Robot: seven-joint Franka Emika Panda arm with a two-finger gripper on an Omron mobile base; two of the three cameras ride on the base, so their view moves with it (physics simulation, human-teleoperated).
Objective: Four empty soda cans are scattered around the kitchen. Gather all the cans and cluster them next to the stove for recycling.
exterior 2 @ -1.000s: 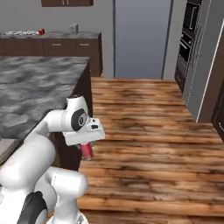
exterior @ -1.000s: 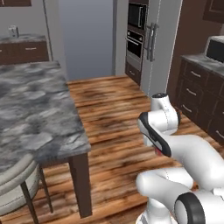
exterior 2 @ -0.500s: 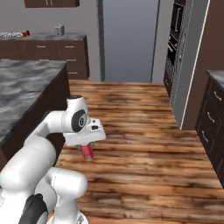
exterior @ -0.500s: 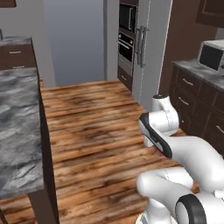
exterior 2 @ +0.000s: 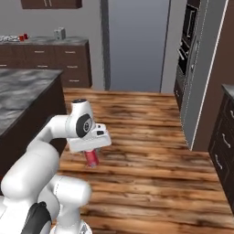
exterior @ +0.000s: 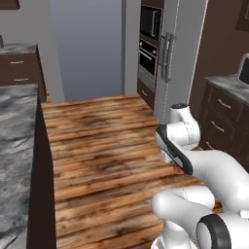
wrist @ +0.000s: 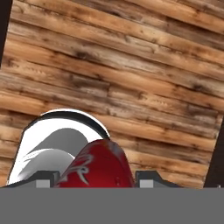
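A red soda can hangs below the hand, held upright over the wood floor with my gripper shut on it. In the hand view the can rises between the two finger tips, with the floor behind it. From the left base view only a sliver of the red can peeks out under the wrist. Far off on the back counter at the left stand two small red cans. Beside them lies a pale flat patch that may be the stove, too small to tell.
A grey marble island runs along the left. A wall with built-in ovens and a tall silver door stands ahead on the right, with dark drawer cabinets beside the arm. Wood floor lies open ahead.
The base has moved and both base views have swung, so the island has slid off to the left and the oven wall has come closer. The arm holds the same pose, the can still gripped.
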